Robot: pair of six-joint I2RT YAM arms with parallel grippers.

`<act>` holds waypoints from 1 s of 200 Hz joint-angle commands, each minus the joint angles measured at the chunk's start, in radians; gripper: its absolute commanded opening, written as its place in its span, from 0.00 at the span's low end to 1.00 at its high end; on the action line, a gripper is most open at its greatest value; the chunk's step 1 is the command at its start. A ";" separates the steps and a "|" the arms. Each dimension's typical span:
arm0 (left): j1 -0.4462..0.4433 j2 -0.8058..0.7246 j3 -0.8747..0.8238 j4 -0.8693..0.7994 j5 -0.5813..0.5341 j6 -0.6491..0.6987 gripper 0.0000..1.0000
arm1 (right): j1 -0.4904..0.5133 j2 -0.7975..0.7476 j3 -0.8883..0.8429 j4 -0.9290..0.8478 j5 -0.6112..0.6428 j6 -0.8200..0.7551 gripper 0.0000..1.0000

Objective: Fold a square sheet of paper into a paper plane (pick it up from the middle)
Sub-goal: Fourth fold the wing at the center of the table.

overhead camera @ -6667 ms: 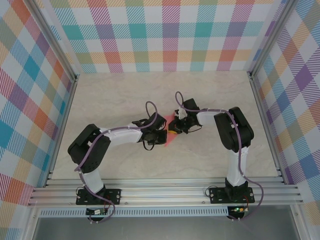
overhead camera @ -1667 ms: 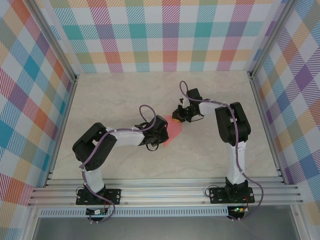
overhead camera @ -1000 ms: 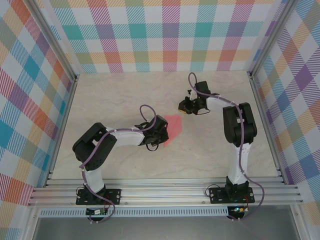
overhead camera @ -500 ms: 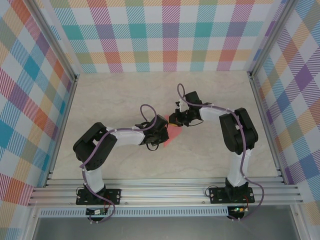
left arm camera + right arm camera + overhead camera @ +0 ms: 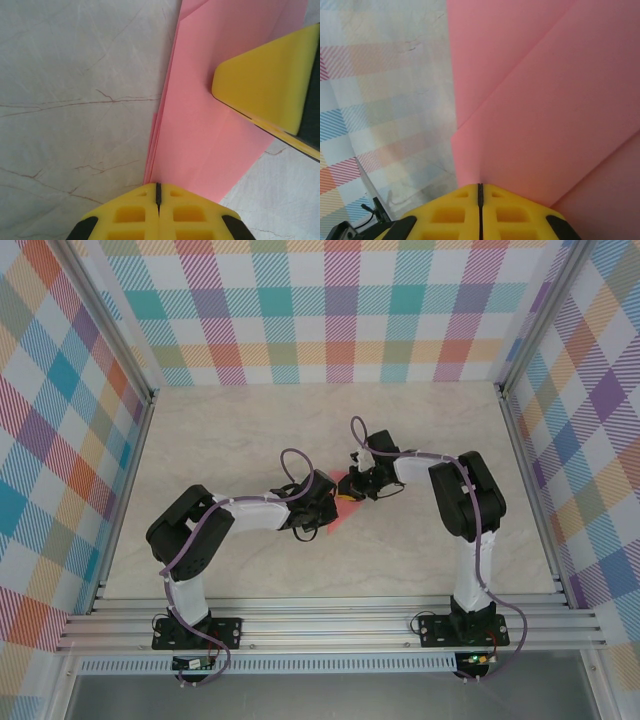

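From above, you see the folded pink sheet [image 5: 335,522] lying near the middle of the table [image 5: 230,430], between the left gripper [image 5: 318,510] and the right gripper [image 5: 350,492]. On your left wrist camera, the left jaws are together with their tips at the sheet's near corner, and a right-gripper finger [image 5: 265,85] rests on it. On your right wrist camera, those jaws are together too, apparently pressed onto the sheet beside a crease rather than pinching it.
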 commanded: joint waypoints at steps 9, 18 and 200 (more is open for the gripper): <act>-0.008 0.068 -0.035 -0.159 -0.030 0.027 0.00 | 0.004 0.027 -0.016 -0.048 0.098 -0.029 0.05; -0.008 0.060 -0.036 -0.160 -0.030 0.029 0.00 | 0.003 0.036 -0.022 -0.058 0.122 -0.028 0.04; 0.067 -0.037 0.040 -0.084 0.144 0.045 0.35 | 0.003 0.047 -0.059 -0.040 0.121 -0.024 0.04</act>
